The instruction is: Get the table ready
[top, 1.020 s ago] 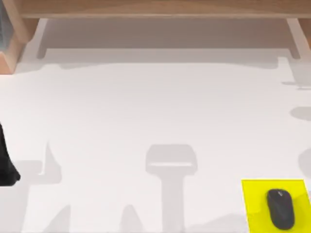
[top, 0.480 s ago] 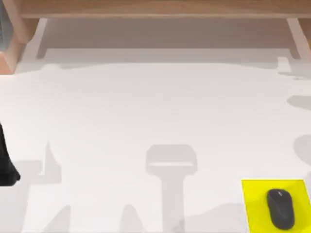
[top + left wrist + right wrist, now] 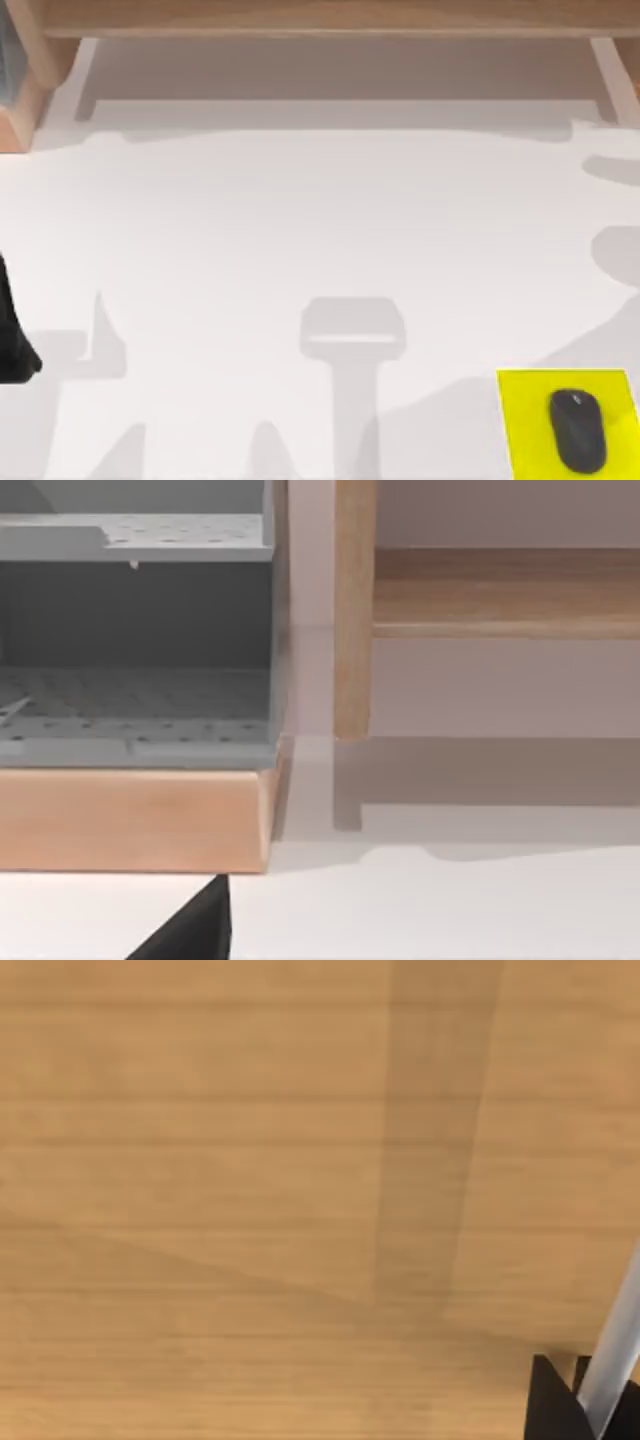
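Spreading across nearly the whole top view, the table (image 3: 300,230) is a plain white surface with a light wooden frame (image 3: 330,18) running along the upper edge of the picture. A bright yellow mat (image 3: 527,420) sits in the lower right corner of that view, and a dark grey mouse (image 3: 577,430) lies on it, lengthwise up and down the frame, toward the mat's right half. No brand mark, label or lettering can be read on the mouse, the mat or the tabletop. The left arm (image 3: 12,335) shows as a dark shape at the left edge of the top view, low in the frame; whether its fingers are apart or together cannot be told. In the left wrist view a grey perforated shelf unit (image 3: 135,630) stands on a wooden base (image 3: 130,820) at the left, with a wooden post (image 3: 353,600) upright near the middle and the white tabletop below. The right wrist view looks onto light wooden boards (image 3: 250,1180), with a dark part of the right gripper (image 3: 560,1405) at the lower right corner; its finger state cannot be told either.
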### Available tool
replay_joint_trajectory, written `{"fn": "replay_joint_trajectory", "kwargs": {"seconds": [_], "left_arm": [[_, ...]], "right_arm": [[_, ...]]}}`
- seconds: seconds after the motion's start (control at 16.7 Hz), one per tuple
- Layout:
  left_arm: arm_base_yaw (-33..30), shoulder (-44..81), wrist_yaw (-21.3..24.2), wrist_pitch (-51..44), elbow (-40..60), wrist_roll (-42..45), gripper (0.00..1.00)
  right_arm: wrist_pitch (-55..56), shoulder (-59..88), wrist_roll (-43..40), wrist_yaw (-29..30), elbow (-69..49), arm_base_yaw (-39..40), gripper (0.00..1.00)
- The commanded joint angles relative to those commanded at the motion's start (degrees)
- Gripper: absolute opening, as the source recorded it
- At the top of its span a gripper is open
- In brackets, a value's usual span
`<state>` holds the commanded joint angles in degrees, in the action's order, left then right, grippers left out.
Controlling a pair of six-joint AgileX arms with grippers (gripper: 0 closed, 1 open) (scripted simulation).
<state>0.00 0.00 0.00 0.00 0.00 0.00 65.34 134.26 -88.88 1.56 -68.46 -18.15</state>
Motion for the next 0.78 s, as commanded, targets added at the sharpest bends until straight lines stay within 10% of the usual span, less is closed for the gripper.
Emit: {"fn": "replay_joint_trajectory", "kwargs": {"seconds": [0.24,0.78], "left_arm": [[0.0,0.0,0.0,0.0,0.0,0.0,1.0],[0.0,0.0,0.0,0.0,0.0,0.0,1.0]], "right_arm": [[-0.3,0.2,0.1,0.1,-0.4,0.1,0.0],[-0.3,0.2,0.1,0.1,-0.4,0.1,0.68]]}}
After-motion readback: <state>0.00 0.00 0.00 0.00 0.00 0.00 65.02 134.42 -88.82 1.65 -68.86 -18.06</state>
